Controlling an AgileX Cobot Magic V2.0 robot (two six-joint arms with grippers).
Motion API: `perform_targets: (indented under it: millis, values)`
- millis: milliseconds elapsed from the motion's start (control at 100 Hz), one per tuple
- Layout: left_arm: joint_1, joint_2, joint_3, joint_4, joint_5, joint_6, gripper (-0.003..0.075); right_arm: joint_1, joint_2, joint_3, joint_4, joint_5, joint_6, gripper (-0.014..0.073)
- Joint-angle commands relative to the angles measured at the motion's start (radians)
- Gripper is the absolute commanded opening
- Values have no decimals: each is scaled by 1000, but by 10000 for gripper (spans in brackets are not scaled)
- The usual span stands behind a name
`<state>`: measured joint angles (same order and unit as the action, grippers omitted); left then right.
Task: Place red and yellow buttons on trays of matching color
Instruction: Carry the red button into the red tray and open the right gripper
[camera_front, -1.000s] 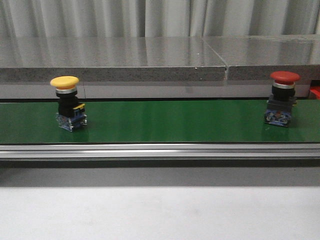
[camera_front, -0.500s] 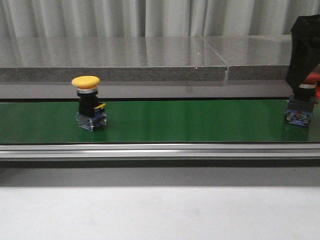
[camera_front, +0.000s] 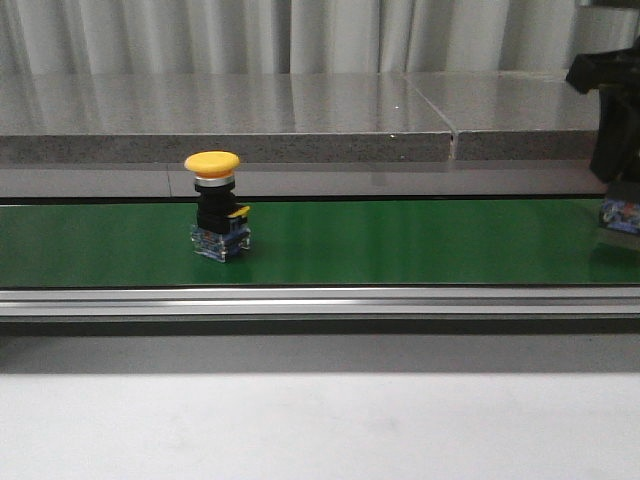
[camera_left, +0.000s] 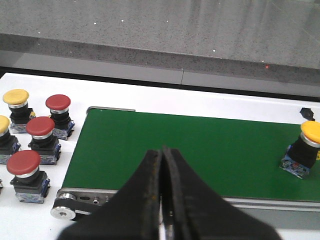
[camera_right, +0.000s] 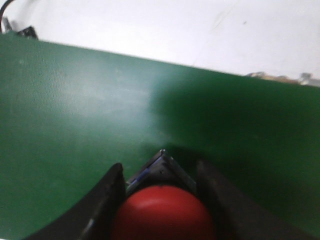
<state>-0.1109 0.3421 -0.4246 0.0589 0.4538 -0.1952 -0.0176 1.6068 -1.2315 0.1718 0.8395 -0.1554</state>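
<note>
Between the fingers of the right pincer (camera_right: 160, 169): red button (camera_right: 162, 212), domed cap close against both inner faces, blue-edged base poking out ahead. Squeezing, not merely flanking; gripped and coming up with the fingers. From the front, at the far three o'clock edge, only the base showing, apparently lifted just off the green belt (camera_front: 400, 240).

Nearest hazard: holding by the rounded cap instead of the square body. Likely to squirt out or tilt on lifting, then topple onto the belt or off its end. Worse if the base touches the belt again and is dragged sideways.

Further out, toward nine o'clock along the belt: yellow button (camera_front: 217, 205), upright, well apart, untouched. Could ride past reach if left too long.

Over the belt's other end, left pincer (camera_left: 162, 155): clenched on nothing, so needing to spread before any grab at the yellow one. Beside it on the white worktop (camera_left: 240, 102), spare buttons (camera_left: 40, 132) in a cluster; easy to knock with a low swing.

No trays in view, so drop-off position unjudged.
</note>
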Motion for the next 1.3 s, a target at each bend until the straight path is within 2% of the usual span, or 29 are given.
perform_targets:
  millis: [0,290,520,850,1290]
  values:
    - [-7,7,-25,-1,-75,1,-19,-61,-42,-108,-9,18,-12,48]
    - [-7,7,-25,-1,-75,1,-19,-316,39,-334,-27,34,-12,48]
    - [-7,7,-25,-1,-75,1,-19,-421,171,-408,-26,-2,-12,48]
    - [-7,7,-25,-1,-75,1,-19,-447,322,-416,-26,-69,-12,48]
    - [-7,7,-25,-1,-75,1,-19,-447,408,-429,-26,-154,-12,48]
